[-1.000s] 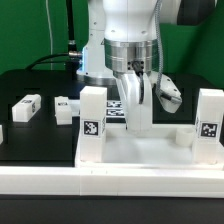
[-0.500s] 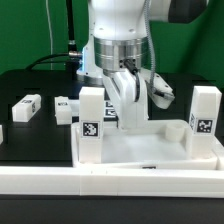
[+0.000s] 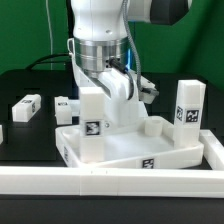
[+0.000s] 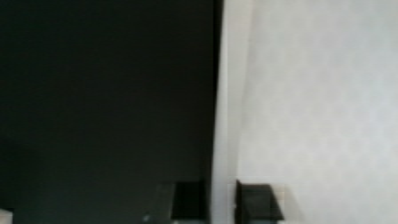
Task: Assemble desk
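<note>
A: Arm [image 3: 100,25]?
B: White, hangs from above, wrist near vertical, hand [image 3: 122,112] pointing down.
A: Fingers [image 4: 260,200]?
B: Two dark fingers drawn almost together, pinching the thin rim of the white top [image 3: 125,150] between them.

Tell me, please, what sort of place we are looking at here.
Most likely a robotics lab bench: a white robot arm works over a black table, the white desk top and legs carry printed marker tags, and a green backdrop stands behind.
</note>
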Tool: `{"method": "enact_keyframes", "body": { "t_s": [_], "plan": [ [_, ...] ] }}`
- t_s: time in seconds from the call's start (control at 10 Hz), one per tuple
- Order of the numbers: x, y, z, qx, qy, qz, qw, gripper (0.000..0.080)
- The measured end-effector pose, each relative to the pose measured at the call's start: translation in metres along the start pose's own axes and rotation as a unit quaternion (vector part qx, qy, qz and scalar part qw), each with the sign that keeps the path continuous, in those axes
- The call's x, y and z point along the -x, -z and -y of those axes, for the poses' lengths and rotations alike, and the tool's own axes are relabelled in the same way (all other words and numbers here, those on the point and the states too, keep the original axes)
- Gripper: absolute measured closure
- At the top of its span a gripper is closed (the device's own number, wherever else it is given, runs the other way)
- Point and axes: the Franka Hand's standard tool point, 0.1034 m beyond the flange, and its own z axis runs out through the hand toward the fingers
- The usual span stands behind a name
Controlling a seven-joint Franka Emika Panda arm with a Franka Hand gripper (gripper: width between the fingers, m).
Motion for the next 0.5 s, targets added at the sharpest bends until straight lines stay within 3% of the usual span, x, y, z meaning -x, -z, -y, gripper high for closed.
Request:
{"method": "enact_keyframes", "body": {
  "t_s": [0.5],
  "plan": [
    [-0.012,0.002,-0.003,0.001,0.170,-0.006,0.985,0.0732]
  ]
}}
